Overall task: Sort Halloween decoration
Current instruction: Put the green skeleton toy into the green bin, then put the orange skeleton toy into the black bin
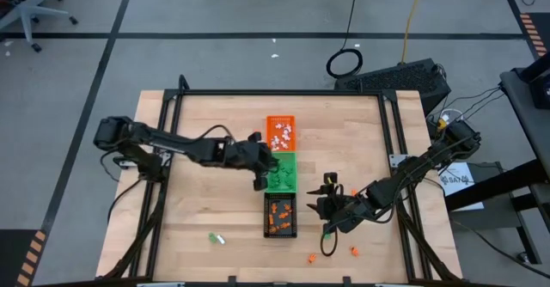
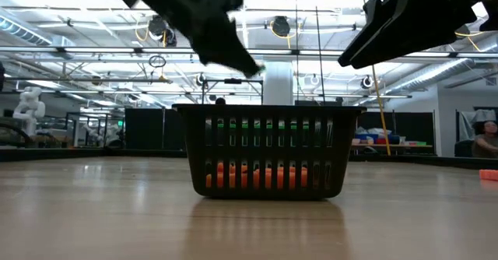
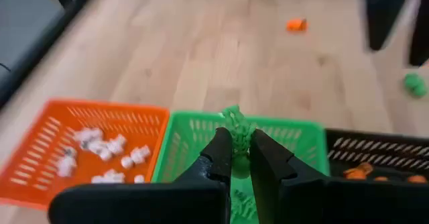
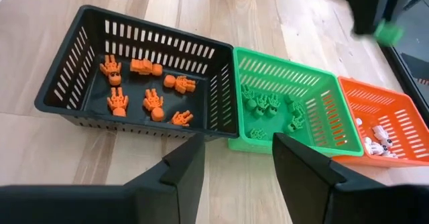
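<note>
Pinching a green trinket (image 3: 234,121) — left end effector (image 3: 240,158) above the green tray (image 3: 175,138).

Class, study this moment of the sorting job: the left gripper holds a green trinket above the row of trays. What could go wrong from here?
1. The left gripper pinches the green trinket only by its lower part, over the green tray; released off-centre, it might land in the neighbouring orange tray or black tray.
2. Loose orange trinkets lie near the table's front edge; the open right gripper could knock one off when reaching.
</note>
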You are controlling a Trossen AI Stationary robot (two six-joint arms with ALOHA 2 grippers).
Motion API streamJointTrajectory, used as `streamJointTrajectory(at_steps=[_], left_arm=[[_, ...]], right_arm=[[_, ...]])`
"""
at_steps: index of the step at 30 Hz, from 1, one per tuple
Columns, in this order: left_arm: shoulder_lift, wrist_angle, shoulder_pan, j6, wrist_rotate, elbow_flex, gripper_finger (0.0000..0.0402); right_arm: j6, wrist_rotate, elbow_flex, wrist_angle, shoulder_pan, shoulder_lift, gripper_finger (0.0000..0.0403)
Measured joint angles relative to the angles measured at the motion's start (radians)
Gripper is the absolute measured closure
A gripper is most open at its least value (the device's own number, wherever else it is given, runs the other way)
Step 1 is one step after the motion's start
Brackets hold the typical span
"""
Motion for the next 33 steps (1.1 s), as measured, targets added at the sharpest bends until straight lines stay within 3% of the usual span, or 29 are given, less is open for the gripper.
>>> streamJointTrajectory(at_steps=[4,14,26,30,33], left_arm=[[0.057,0.003,0.05,-0.015,0.065,0.0,0.0376],[0.177,0.015,0.06,-0.033,0.08,0.0,0.0371],[0.18,0.072,0.058,-0.063,0.059,0.0,0.0218],[0.131,0.099,0.042,-0.109,0.091,0.0,0.0198],[0.085,0.092,0.011,-0.107,0.092,-0.003,0.0197]], right_arm=[[0.011,0.0,0.0,-0.006,0.0,0.0,0.0244],[0.02,0.007,-0.006,-0.01,-0.002,0.0,0.0244],[0.169,0.05,-0.065,-0.074,-0.013,0.0,0.0244],[0.277,0.031,-0.065,-0.201,-0.013,-0.021,0.0244],[0.416,-0.046,-0.065,-0.321,-0.013,-0.074,0.0244]])
